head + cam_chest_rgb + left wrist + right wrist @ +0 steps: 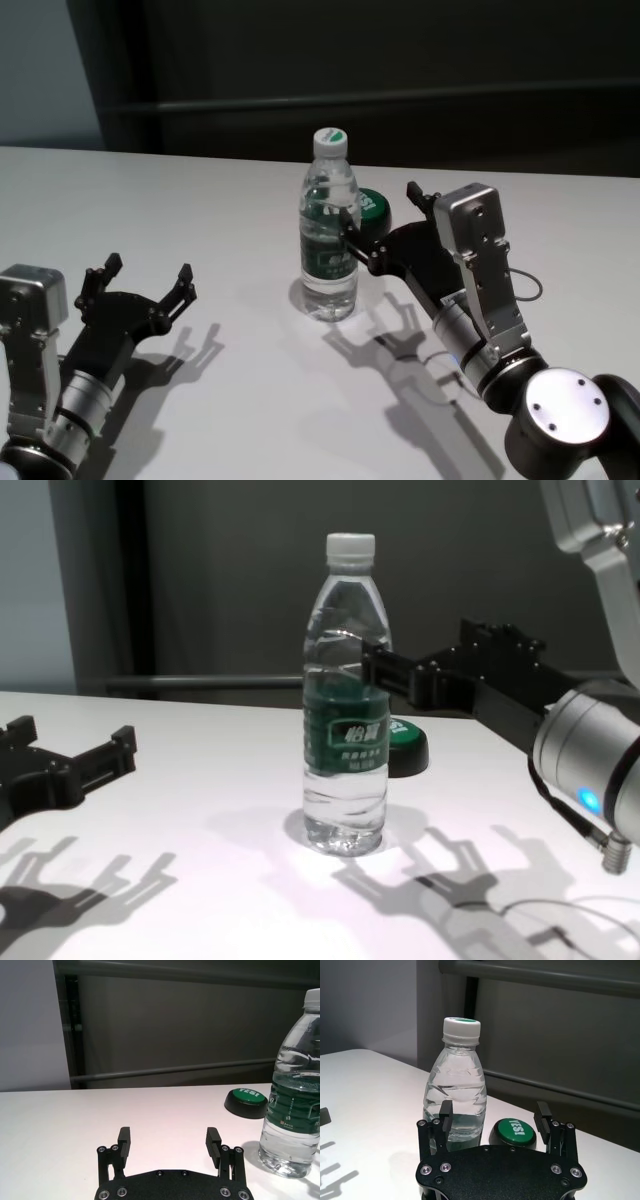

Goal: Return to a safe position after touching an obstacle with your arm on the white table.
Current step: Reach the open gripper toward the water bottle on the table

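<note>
The obstacle, a tall clear water bottle (328, 235) with a white cap and dark green label, stands upright on the white table (200, 190). It also shows in the chest view (345, 710), the right wrist view (456, 1090) and the left wrist view (295, 1100). My right gripper (380, 203) is open and empty, low over the table just right of the bottle. One of its fingers (446, 1112) sits at the bottle's side; I cannot tell if they touch. My left gripper (150, 266) is open and empty, well left of the bottle.
A low round black-and-green disc (372, 207) sits on the table just behind and right of the bottle, between my right gripper's fingers in the right wrist view (512, 1130). A thin cable (525, 285) runs by my right forearm. A dark wall stands behind the table's far edge.
</note>
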